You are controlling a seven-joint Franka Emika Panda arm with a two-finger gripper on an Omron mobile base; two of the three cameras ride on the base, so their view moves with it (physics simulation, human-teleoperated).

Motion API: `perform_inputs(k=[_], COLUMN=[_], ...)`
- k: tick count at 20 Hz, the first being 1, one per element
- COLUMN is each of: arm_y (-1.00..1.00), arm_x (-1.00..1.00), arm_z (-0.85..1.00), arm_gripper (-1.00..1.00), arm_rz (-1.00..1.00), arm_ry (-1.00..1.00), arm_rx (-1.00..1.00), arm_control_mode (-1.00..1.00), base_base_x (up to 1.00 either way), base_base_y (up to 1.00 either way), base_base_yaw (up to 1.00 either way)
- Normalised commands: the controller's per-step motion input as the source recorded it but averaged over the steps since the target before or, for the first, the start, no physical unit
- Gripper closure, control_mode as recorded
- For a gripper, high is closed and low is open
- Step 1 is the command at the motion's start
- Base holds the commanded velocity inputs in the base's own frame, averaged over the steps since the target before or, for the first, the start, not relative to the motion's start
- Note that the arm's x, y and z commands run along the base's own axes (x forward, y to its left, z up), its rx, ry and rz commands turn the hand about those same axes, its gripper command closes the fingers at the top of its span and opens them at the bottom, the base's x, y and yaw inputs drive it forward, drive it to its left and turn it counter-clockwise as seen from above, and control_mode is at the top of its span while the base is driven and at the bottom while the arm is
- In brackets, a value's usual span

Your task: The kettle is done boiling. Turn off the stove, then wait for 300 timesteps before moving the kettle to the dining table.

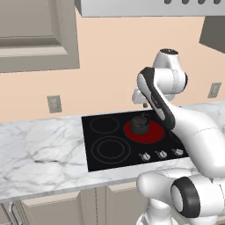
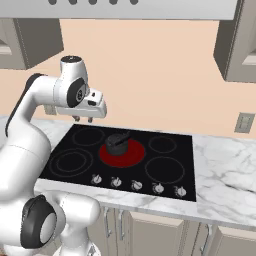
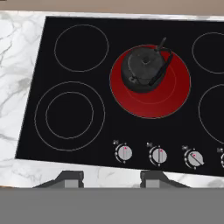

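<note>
The dark kettle sits on a burner that glows red, in the back middle of the black stove. Silver knobs line the stove's front edge. One knob points at a different angle from its two left neighbours. My gripper hangs well above the cooktop, left of the kettle in the right base view. It points down, open, with nothing between its fingers.
White marble counter flanks the stove on both sides, with cabinet doors below. A range hood and wall cabinets hang overhead. Wall outlets sit on the peach wall.
</note>
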Motion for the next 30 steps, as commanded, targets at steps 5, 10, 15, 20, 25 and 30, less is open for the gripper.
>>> perform_inputs(k=[5,10,15,20,25,30], arm_y=[-0.10,-0.41,-0.43,-0.40,-0.37,-0.36], arm_x=[-0.10,-0.43,-0.32,-0.21,-0.09,-0.06], arm_z=[0.00,0.00,-0.07,-0.25,-0.38,-0.44], arm_gripper=[-1.00,-1.00,-1.00,-1.00,-1.00,-1.00], arm_rz=[0.02,0.06,0.05,0.06,0.07,0.07], arm_ry=[-0.03,-0.06,0.00,0.00,0.00,0.00], arm_rx=[0.00,0.00,0.00,-0.01,-0.04,-0.05], arm_control_mode=[-1.00,-1.00,-1.00,-1.00,-1.00,-1.00], base_base_x=[0.00,0.00,0.00,0.00,0.00,0.00], base_base_y=[0.00,0.00,0.00,0.00,0.00,0.00], base_base_yaw=[0.00,0.00,0.00,0.00,0.00,0.00])
